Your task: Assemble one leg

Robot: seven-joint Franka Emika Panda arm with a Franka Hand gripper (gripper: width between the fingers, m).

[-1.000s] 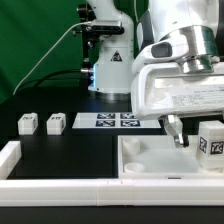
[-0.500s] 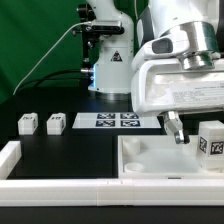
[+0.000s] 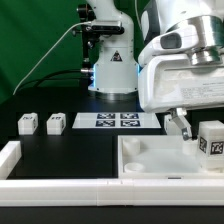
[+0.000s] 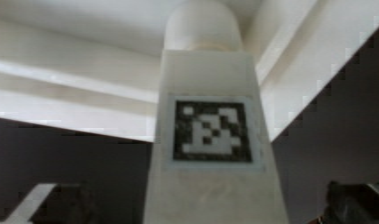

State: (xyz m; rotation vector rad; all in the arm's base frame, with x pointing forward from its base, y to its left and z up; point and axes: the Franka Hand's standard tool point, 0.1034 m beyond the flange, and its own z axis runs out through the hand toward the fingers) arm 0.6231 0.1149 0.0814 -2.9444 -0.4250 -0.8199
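While arm (image 3: 188,75) leans low over tray (image 3: 148,152), pincer (image 3: 181,127) spread, leg (image 3: 211,140) upright beside

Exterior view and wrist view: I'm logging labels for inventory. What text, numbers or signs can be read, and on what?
No words or numbers can be read.
On the leg: a square tag, pattern only.
On the marker board: tags, pattern only.
On the robot base: a yellow warning triangle, its symbol too small to read.

1. Behind your counter (image 3: 70,155) hangs a green backdrop (image 3: 30,40), falling in soft folds.
2. Your counter's top is matte black and evenly lit.
3. A raised white border (image 3: 60,188) runs along its near edge and turns back on the exterior view's left.
4. The marker board (image 3: 113,121) lies flat toward the rear.
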